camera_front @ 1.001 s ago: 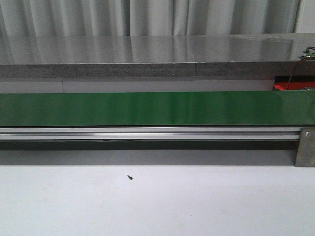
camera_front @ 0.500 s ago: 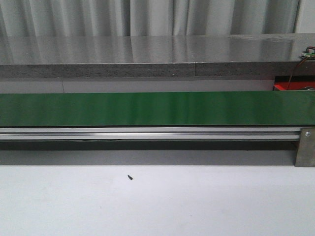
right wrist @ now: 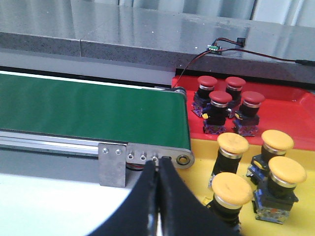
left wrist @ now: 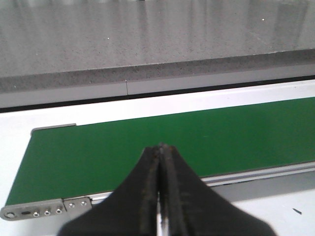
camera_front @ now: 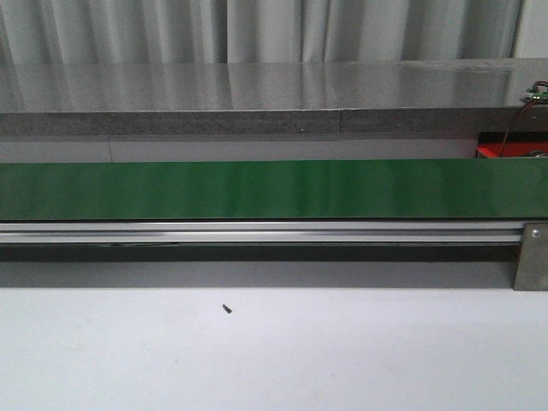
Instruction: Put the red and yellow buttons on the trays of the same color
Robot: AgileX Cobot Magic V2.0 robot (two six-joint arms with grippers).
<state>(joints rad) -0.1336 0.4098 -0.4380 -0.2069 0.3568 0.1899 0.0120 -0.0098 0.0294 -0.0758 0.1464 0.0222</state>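
Note:
In the right wrist view several red buttons point(right wrist: 221, 98) stand upright on the red tray point(right wrist: 285, 115), and several yellow buttons point(right wrist: 233, 143) stand on the yellow tray point(right wrist: 204, 172) beside it. My right gripper point(right wrist: 157, 164) is shut and holds nothing, hovering near the conveyor's end bracket, to the side of the yellow tray. The left wrist view has my left gripper point(left wrist: 160, 147) shut and empty over the near edge of the bare green belt point(left wrist: 147, 142). In the front view only a sliver of the red tray point(camera_front: 512, 151) shows at the right; neither gripper appears there.
The green conveyor belt point(camera_front: 274, 188) with its aluminium rail point(camera_front: 257, 231) crosses the table. A grey stone ledge point(camera_front: 257, 103) runs behind it. A small circuit board with wires point(right wrist: 214, 47) lies on the ledge. A dark speck point(camera_front: 227, 308) sits on the white tabletop.

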